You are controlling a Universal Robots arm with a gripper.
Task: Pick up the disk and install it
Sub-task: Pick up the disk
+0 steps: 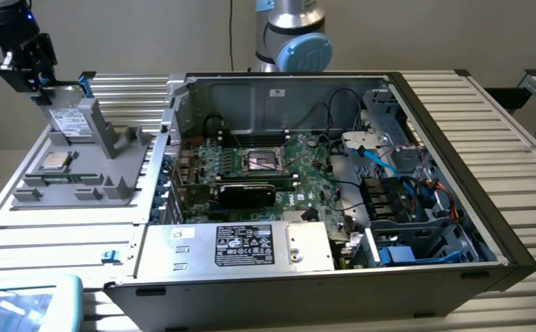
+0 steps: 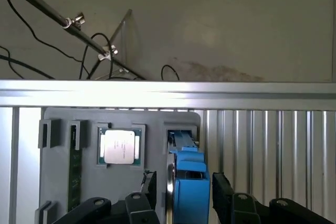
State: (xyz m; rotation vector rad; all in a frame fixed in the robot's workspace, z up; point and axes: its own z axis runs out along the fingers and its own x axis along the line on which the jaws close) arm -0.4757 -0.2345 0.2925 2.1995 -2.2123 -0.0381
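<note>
Wrist view: the gripper (image 2: pixel 184 184), jaws released, straddles the disk (image 2: pixel 190 163) at the grey holder's (image 2: pixel 58 174) corner. This looks like the grasping step, likely needing a square close.

1. The holder (image 1: pixel 111 187) lies on the table (image 1: pixel 55 238) at the left of the exterior view, just beside the open computer case (image 1: pixel 342 297), which takes up the centre and right.
2. The disk (image 1: pixel 68 119) stands tilted in the holder's rear slot, at the upper left.
3. The processor chip (image 1: pixel 55 160) lies in a holder pocket in front of the disk.
4. The gripper (image 1: pixel 44 90) hangs at the disk's upper end, with fingers (image 2: pixel 219 190) on either side.
5. The motherboard (image 1: pixel 259 166) lies mid-case, with the labelled box (image 1: pixel 240 245) in front of it.
6. The arm base (image 1: pixel 291 41) stands behind the case, at the top centre.
</note>
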